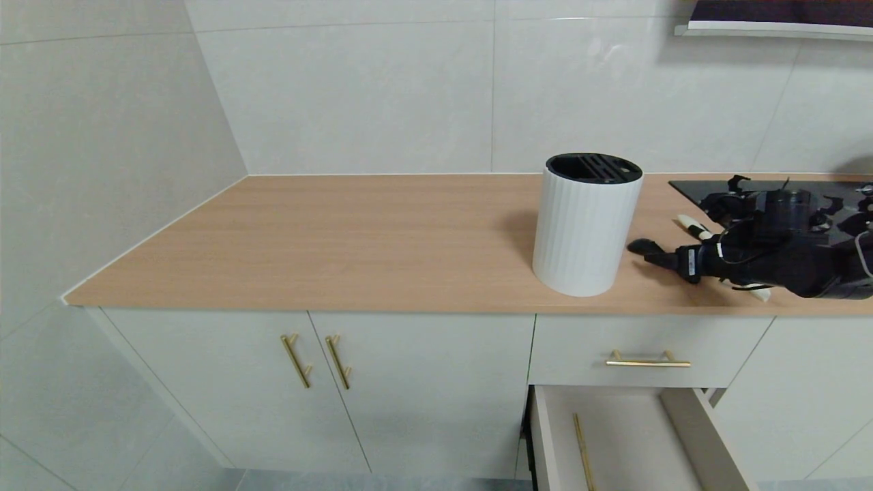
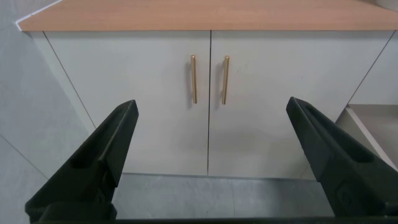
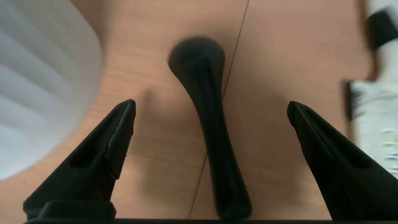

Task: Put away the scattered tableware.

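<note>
**Right arm.** Your right gripper (image 3: 210,107) lies low over the desk (image 1: 341,239), just right of the white ribbed holder (image 1: 583,228) and pointing at it, with the forearm nearly level. Its fingers (image 3: 99,162) are spread wide. A black utensil (image 3: 221,168) lies flat on the desk between them, touching neither finger, its rounded end near the holder's base.

**Left arm.** Your left gripper (image 2: 211,109) sits below desk level, left of the holder. Its fingers (image 2: 106,155) are spread and face the paired cabinet doors (image 2: 155,106).

**Hard to make out.**
- Two white pieces lie right of the holder. One has a black band (image 1: 690,226) and the other pokes out under the arm (image 1: 758,293).
- The arm covers most of both pieces, so you cannot tell what they are.
- The black utensil's working end is cut off under the wrist.
- The hob (image 1: 689,187), beyond the arm from the holder, is partly masked.
- Below and right of the holder a drawer (image 1: 682,429) stands open and holds a thin gold rod (image 1: 582,450). The drawer's near part is cut off.
</note>
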Motion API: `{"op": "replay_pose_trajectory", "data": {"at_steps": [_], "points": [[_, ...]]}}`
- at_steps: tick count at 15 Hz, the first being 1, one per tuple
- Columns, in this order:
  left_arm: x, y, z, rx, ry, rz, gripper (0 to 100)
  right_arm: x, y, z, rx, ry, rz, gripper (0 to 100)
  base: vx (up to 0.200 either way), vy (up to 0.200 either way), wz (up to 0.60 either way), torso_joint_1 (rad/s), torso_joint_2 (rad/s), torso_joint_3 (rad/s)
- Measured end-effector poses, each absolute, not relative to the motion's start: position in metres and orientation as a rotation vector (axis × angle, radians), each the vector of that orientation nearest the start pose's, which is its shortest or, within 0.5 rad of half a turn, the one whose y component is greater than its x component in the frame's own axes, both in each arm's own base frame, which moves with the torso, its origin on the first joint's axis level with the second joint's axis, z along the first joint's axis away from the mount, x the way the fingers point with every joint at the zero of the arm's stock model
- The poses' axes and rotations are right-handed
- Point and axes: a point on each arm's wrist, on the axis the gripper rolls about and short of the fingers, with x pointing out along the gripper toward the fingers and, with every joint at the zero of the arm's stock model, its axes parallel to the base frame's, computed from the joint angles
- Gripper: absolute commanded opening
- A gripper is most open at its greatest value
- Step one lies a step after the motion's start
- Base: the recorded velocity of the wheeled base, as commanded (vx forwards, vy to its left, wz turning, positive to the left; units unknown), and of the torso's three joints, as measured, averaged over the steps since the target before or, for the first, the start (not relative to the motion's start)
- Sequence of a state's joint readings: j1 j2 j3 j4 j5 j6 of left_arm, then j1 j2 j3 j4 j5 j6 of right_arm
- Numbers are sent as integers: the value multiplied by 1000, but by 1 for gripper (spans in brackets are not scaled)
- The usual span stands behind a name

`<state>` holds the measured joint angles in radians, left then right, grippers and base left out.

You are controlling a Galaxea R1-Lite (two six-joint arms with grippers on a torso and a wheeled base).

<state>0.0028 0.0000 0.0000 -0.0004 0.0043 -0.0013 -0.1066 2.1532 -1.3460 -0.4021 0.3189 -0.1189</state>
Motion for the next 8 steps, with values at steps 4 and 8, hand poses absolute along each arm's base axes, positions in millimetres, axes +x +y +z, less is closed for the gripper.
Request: {"op": "replay_pose_trajectory", "data": {"at_steps": [4, 8], "points": [[-23, 0, 75, -1, 0, 7, 100, 436, -39, 128, -29, 399, 231, 100, 0, 0, 0, 0, 0, 0], [-23, 0, 75, -1, 0, 7, 100, 438, -39, 124, -30, 395, 229, 100, 0, 0, 0, 0, 0, 0]]}}
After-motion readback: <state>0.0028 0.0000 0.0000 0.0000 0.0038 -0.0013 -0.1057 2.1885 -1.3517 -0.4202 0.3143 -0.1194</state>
